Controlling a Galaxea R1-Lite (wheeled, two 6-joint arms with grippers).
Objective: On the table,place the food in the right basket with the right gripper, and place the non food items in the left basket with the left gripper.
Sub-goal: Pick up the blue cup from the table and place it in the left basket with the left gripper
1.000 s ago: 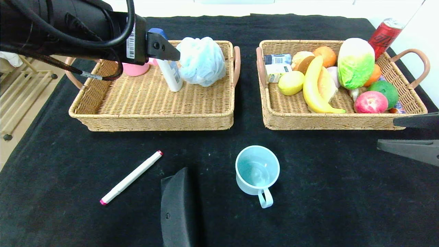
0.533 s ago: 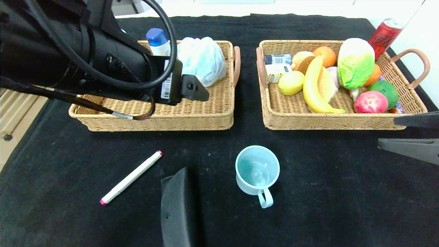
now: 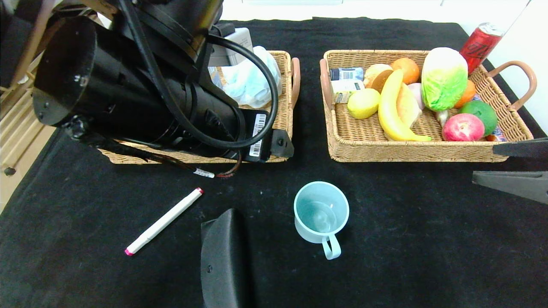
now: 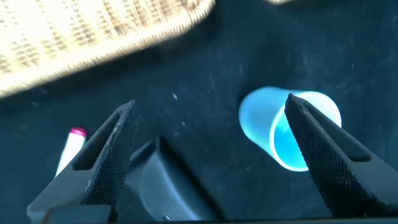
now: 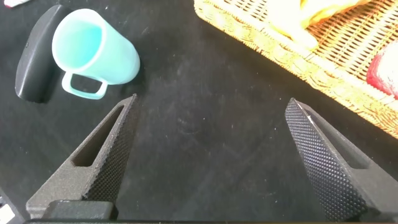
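A light blue mug lies on the black cloth in front of the two baskets, also in the left wrist view and the right wrist view. A white marker with pink ends lies to its left. My left gripper hangs over the front edge of the left basket; its fingers are open and empty, above the cloth near the mug. My right gripper is open and empty, in front of the right basket.
A black curved object lies at the front centre. A blue bath pouf is in the left basket, mostly behind my arm. The right basket holds a banana, cabbage, apple and other food. A red can stands in its back right corner.
My left arm has swung from the back of the left basket forward over its front edge, toward the mug. A white bottle it was next to stayed in the basket. The right gripper has not moved.
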